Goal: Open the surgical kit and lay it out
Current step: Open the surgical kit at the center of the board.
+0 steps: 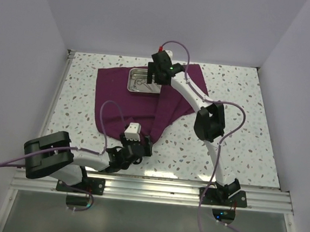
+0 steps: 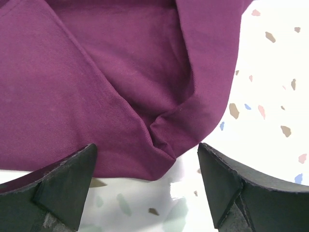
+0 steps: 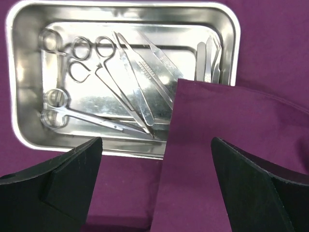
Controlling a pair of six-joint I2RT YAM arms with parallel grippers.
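Purple cloth wrap [image 1: 123, 91] looks limp, best pinched at a folded edge; left gripper [image 2: 146, 164] and right gripper [image 3: 155, 159] both agape.

The dark purple cloth wrap [image 1: 118, 99] is spread on the speckled surface [image 1: 262, 131], with the shallow rectangular shiny steel tray [image 3: 14, 72] set on its far part, one corner overlapped by a flap, and small silver scissors, forceps and tweezers [image 3: 133, 82] jumbled inside.
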